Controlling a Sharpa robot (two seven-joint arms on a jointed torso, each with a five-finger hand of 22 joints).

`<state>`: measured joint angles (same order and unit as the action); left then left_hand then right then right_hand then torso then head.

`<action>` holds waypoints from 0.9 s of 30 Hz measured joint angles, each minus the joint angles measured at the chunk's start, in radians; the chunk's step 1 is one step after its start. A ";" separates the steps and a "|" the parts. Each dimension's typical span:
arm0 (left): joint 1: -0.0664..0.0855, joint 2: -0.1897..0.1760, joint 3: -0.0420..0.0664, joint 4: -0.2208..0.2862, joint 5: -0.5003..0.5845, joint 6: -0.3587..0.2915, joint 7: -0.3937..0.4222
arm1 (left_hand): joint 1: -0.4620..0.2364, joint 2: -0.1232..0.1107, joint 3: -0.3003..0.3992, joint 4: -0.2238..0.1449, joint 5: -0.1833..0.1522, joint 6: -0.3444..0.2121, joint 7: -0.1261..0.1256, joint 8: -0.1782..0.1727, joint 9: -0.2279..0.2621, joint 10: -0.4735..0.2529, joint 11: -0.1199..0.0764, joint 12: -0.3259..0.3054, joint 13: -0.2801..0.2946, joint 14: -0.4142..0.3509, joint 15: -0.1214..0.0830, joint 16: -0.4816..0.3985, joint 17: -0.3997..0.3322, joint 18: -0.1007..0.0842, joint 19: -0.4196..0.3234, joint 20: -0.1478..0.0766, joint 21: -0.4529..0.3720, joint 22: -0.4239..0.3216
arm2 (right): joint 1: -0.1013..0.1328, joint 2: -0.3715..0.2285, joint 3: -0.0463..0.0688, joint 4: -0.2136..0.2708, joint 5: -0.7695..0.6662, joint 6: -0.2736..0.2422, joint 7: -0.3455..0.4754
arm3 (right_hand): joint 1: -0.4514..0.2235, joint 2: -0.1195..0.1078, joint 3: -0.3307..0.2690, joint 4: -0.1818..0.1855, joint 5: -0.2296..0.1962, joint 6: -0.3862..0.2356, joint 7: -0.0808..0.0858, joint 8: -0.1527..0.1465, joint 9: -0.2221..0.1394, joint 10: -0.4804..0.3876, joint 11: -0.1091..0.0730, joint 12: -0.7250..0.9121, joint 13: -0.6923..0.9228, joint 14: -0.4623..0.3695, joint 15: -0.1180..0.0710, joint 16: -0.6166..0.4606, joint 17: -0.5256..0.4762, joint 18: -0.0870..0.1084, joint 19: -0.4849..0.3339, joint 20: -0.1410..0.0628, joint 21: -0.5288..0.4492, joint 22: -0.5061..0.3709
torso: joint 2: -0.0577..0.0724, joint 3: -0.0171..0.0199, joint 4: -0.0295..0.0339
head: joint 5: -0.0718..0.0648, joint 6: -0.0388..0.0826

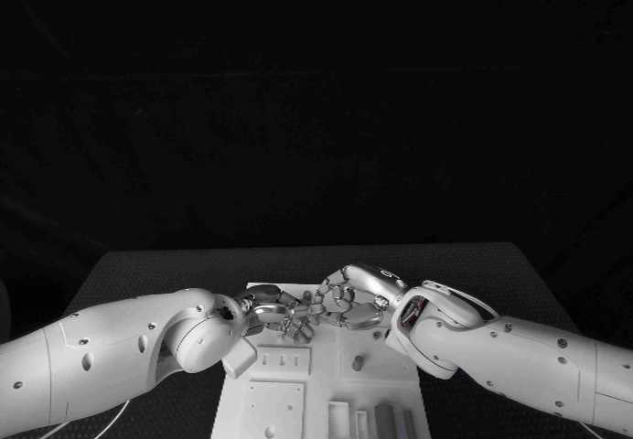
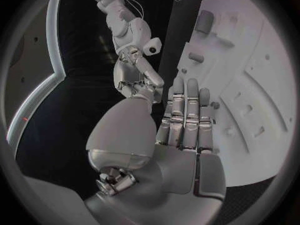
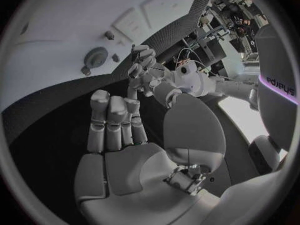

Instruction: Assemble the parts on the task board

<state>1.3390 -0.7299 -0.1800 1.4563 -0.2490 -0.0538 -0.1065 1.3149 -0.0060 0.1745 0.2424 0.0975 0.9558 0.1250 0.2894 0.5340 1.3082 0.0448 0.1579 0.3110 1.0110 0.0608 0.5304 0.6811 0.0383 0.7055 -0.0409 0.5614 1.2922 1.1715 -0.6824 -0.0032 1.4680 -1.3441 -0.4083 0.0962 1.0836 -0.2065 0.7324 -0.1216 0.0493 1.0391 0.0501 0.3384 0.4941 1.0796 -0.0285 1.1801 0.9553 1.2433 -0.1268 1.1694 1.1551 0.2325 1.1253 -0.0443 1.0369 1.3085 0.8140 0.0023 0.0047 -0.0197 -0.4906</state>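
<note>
1. The silver left hand and silver right hand are hovering close together — fingers partly curled, holding nothing.
2. The flat white task board is lying just beneath both hands — small grey parts are resting on it.

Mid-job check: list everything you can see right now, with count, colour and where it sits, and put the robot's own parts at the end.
table: one, black, under everything.
task board: one, white plate, middle of the table, near the robot.
parts: a few small grey pieces on the board, such as a peg just below the hands and a longer bar near the board's near edge; exact count unclear.
left hand: one, silver, over the board's far end, fingers partly curled and empty in its wrist view.
right hand: one, silver, beside the left hand, fingers partly curled and empty.
</note>
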 measured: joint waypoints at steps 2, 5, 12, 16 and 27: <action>0.000 0.000 0.000 0.000 0.000 0.000 0.002 | 0.011 0.005 0.000 0.000 0.003 0.000 0.000 0.000 0.000 0.000 0.000 0.000 0.002 0.000 0.000 0.000 0.000 0.000 0.000 0.000 0.000 -0.002 | 0.000 0.001 0.000 -0.001 0.000 0.002 0.000 | 0.000 0.000 -0.001 -0.001 0.000 0.000 0.000 -0.001 0.000 0.000 0.000 0.000 0.000 0.000 0.000 0.000 0.000 0.000 0.000 0.000 0.000 0.000 | 0.000 0.0001 0.0000 | 0.000 -0.001; 0.000 0.000 0.000 0.000 -0.001 -0.001 0.003 | 0.025 -0.008 -0.016 0.008 0.032 0.011 -0.002 0.000 0.003 0.005 -0.005 0.005 0.009 0.000 0.000 0.000 0.000 0.000 0.000 0.000 0.000 -0.005 | 0.000 0.002 0.000 -0.002 0.000 0.004 0.000 | 0.000 0.000 -0.001 -0.001 0.000 0.000 0.000 0.000 0.000 0.000 0.000 0.000 0.000 0.000 0.000 0.000 0.000 0.000 0.000 0.000 0.000 0.000 | 0.000 0.0003 0.0000 | 0.001 -0.002; 0.000 0.001 -0.001 0.000 -0.001 0.000 0.005 | -0.009 -0.040 -0.061 0.050 0.107 0.018 -0.007 0.001 0.026 0.005 -0.005 0.009 0.023 0.000 0.000 0.005 -0.002 0.000 0.000 0.000 0.000 -0.011 | -0.001 0.004 -0.001 -0.003 0.000 0.007 0.000 | -0.001 0.001 -0.001 -0.001 0.000 -0.002 0.002 0.002 0.000 0.000 0.000 0.000 0.000 0.000 0.000 0.000 0.000 0.000 0.000 0.000 0.000 0.000 | 0.000 0.0005 -0.0003 | 0.002 -0.002; 0.000 0.001 -0.001 0.000 -0.001 0.000 0.005 | -0.043 -0.043 -0.064 0.050 0.142 0.018 -0.007 0.005 0.038 0.005 -0.005 0.012 0.029 0.000 0.000 0.005 -0.003 0.000 0.000 0.000 0.000 -0.014 | -0.001 0.004 -0.001 -0.003 0.000 0.007 0.000 | -0.004 0.004 -0.001 -0.001 0.002 -0.002 0.002 0.002 0.000 0.000 0.000 0.000 0.000 0.000 0.000 0.000 0.000 0.000 0.000 0.003 0.000 0.000 | 0.000 0.0006 -0.0005 | 0.002 -0.003; 0.000 0.003 -0.001 0.002 0.012 0.003 -0.006 | -0.107 -0.053 -0.063 0.049 0.335 0.018 -0.007 0.005 0.077 -0.009 0.002 0.016 0.048 -0.004 -0.004 0.005 -0.004 -0.003 -0.016 -0.002 0.004 -0.015 | -0.004 0.008 -0.002 -0.005 0.000 0.008 0.002 | -0.004 0.004 -0.003 -0.003 0.005 -0.003 0.003 0.001 0.000 0.000 0.000 0.000 0.000 0.000 0.001 0.000 0.000 0.000 0.000 0.003 0.000 0.000 | 0.000 0.0008 -0.0007 | 0.002 -0.006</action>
<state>1.3386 -0.7273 -0.1808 1.4582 -0.2375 -0.0512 -0.1130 1.2083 -0.0587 0.1120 0.2910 0.4330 0.9736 0.1177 0.2944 0.6115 1.2993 0.0463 0.1743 0.3586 1.0074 0.0572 0.5350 0.6767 0.0355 0.6891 -0.0427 0.5652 1.2770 1.1679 -0.6749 -0.0054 1.4634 -1.3441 -0.4006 0.0978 1.0793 -0.2025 0.7298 -0.1242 0.0544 1.0361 0.0531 0.3396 0.4943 1.0796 -0.0285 1.1801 0.9554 1.2436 -0.1261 1.1694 1.1551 0.2324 1.1251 -0.0413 1.0369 1.3085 0.8136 0.0031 0.0040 -0.0175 -0.4966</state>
